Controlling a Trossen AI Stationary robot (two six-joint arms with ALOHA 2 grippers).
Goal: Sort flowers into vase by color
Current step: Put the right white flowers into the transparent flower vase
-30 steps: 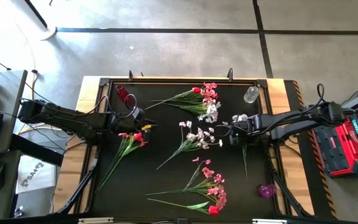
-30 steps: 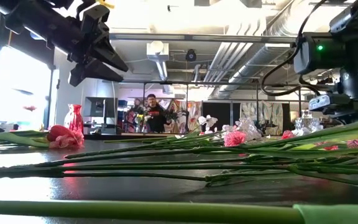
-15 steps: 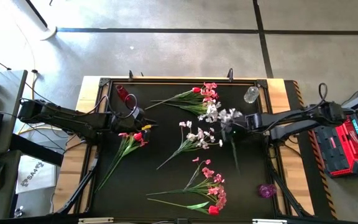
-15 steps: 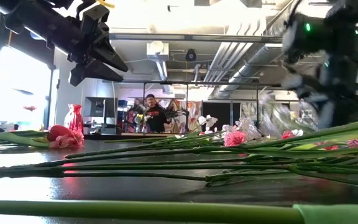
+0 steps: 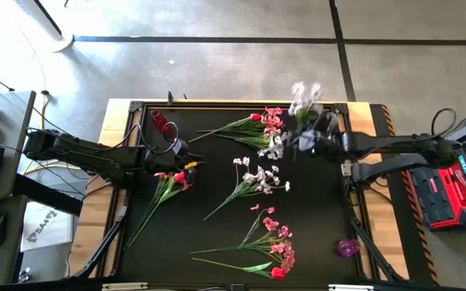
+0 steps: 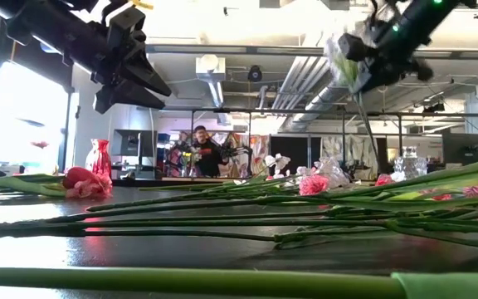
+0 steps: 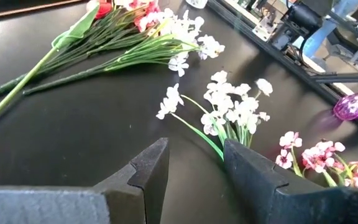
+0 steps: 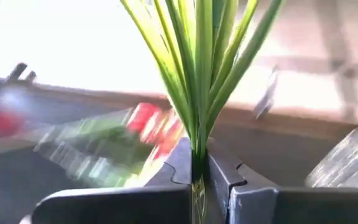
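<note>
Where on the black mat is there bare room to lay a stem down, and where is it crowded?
Free: the strip between the tulips and the white spray, and the right side between that spray and the purple vase. Crowded: the far middle by the mixed bunch, where the right gripper holds a white stem, and the near middle around the pink bunch.

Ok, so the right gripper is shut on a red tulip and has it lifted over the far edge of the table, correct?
Not a tulip. The right gripper is shut on a spray of white blossoms, lifted over the table's far edge; the high view shows the white blooms, the right wrist view the green stems pinched between its fingers.
</note>
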